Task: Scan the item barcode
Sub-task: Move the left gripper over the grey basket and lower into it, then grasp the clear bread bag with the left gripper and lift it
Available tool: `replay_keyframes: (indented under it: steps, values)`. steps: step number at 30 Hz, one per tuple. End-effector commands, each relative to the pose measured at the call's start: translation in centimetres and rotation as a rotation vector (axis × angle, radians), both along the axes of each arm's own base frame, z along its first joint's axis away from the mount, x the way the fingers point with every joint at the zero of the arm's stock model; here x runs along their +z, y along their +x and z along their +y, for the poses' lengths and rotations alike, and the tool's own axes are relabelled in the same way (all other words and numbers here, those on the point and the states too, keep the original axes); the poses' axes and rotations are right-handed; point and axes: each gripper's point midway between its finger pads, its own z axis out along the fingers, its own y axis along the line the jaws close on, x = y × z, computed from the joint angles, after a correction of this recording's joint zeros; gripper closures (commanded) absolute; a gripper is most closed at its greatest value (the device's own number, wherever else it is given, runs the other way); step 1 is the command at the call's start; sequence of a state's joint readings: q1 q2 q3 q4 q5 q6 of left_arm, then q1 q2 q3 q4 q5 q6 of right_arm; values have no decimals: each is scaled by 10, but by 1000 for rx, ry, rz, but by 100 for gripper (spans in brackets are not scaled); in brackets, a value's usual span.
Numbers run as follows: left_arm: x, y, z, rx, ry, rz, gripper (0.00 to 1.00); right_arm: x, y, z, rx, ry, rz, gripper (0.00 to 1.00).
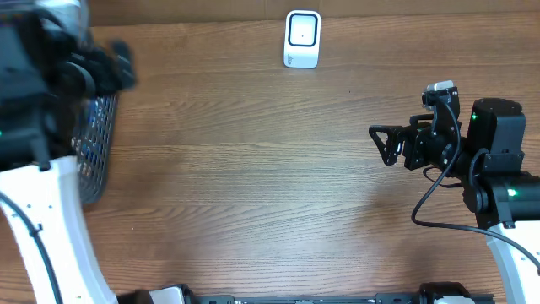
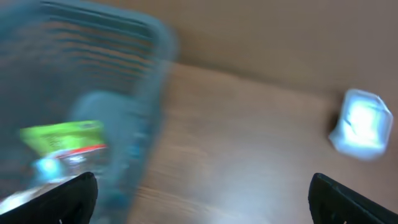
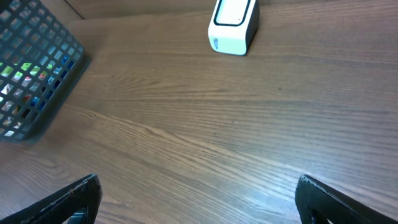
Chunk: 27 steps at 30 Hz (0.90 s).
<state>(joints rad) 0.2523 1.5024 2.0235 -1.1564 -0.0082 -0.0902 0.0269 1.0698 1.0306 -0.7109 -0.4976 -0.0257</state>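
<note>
You see a brown wood-grain table (image 1: 253, 169). A white boxy barcode scanner (image 1: 302, 38) stands at its far edge. At the left, a dark plastic basket (image 1: 99, 143) holds a blurred green-labelled item (image 2: 62, 137). Your left claw (image 2: 202, 196), near the basket, and your right claw (image 1: 380, 145) both gape wide.

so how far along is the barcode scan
Done: nothing visible yet; no item lies out on the table. In hand: the left pincer, open and empty, hangs by the basket, where a green packet shows in the blurred wrist view. The right pincer is open and empty. To do: grasp an item, lift it out, and show its barcode to the scanner.
</note>
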Motion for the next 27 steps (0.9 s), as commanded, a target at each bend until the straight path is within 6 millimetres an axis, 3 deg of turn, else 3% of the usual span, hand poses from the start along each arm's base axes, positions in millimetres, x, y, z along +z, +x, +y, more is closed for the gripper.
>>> replay_keyframes:
  steps: [1,3,4,11,15,16,19,27]
  values:
    - [8,-18,78,406,-31,-27,0,12,0,3,11,9,-23,0]
    - [-4,-28,106,515,-48,5,1,12,0,3,11,10,-22,0]
    - [-22,-36,129,582,-76,58,4,12,-1,3,11,9,-20,0]
    - [-103,-37,184,693,-206,256,7,9,-3,3,11,9,-5,0]
    - [-147,-32,195,707,-250,372,6,7,-4,3,10,8,7,0]
    - [-170,-31,197,709,-269,438,5,6,-5,3,10,8,10,0]
    - [-206,-26,201,707,-294,526,0,7,-4,3,10,7,7,0]
    - [-282,-19,207,705,-343,697,0,4,-1,-3,-22,-19,6,0]
